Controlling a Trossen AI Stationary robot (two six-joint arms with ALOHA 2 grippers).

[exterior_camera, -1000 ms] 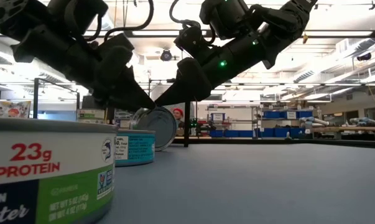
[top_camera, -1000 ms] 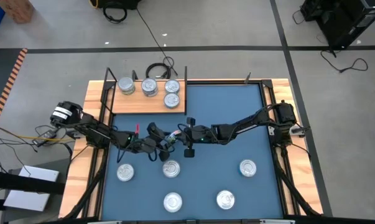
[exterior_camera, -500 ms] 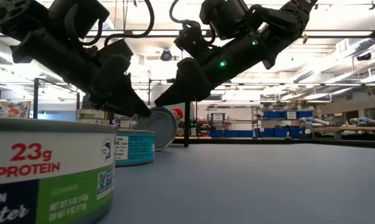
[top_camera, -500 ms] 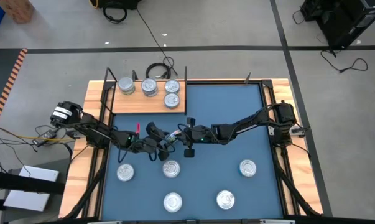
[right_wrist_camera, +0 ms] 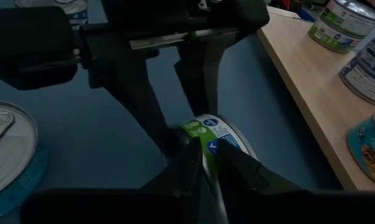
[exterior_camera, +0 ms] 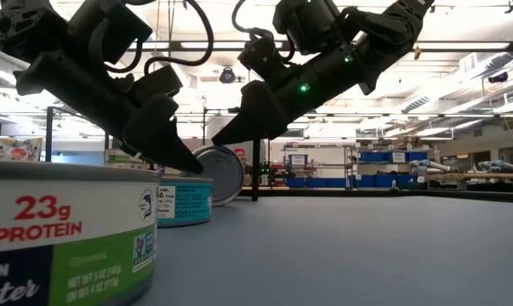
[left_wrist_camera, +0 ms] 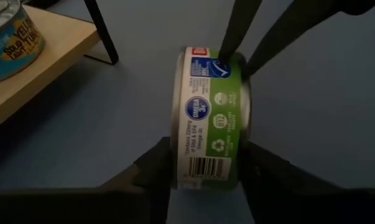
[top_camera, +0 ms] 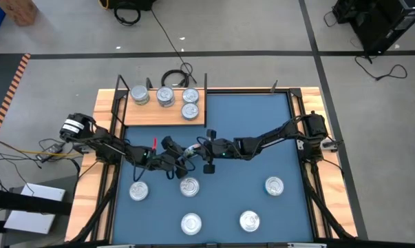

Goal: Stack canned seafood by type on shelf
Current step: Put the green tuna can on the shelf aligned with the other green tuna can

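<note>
Tin (left_wrist_camera: 209,118) stands on edge, pinched by both left tool (left_wrist_camera: 206,177) and right tool (right_wrist_camera: 206,163)

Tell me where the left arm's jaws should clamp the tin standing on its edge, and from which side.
Across the two flat faces of the green-labelled tin, one finger on each, coming in along the mat. It stands on its rim, so the flat ends offer parallel faces. The right gripper already pinches the far rim, so stay at the near end.

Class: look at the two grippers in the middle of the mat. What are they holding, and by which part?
One tin, standing on edge. The right gripper pinches its rim; the left gripper spans its flat faces.
</note>
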